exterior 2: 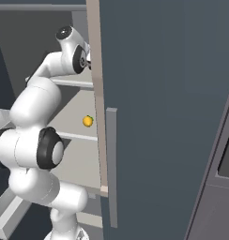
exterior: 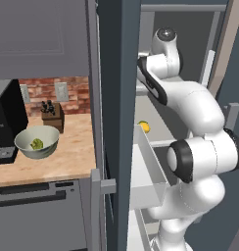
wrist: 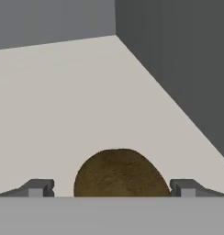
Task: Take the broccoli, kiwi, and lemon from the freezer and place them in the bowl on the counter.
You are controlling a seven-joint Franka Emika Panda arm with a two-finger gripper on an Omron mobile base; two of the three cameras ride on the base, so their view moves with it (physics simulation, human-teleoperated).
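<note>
The brown kiwi [wrist: 120, 172] lies on a white freezer shelf [wrist: 86, 101], close in front of the hand. My gripper [wrist: 112, 189] is open, with one fingertip on each side of the kiwi and a small gap to each. The arm reaches into the upper part of the freezer [exterior: 119, 98]. The yellow lemon [exterior: 144, 127] [exterior 2: 88, 121] rests on a lower shelf. On the tan counter [exterior: 67, 152], left of the freezer, stands the pale bowl [exterior: 23, 147] with the yellow-green broccoli [exterior: 37, 144] in it.
The freezer's open dark grey door [exterior 2: 172, 117] stands to the left of the arm. A white door bin [exterior: 146, 171] juts out below the lemon. A knife block [exterior: 53, 115] and a black appliance [exterior: 4, 122] stand on the counter behind the bowl.
</note>
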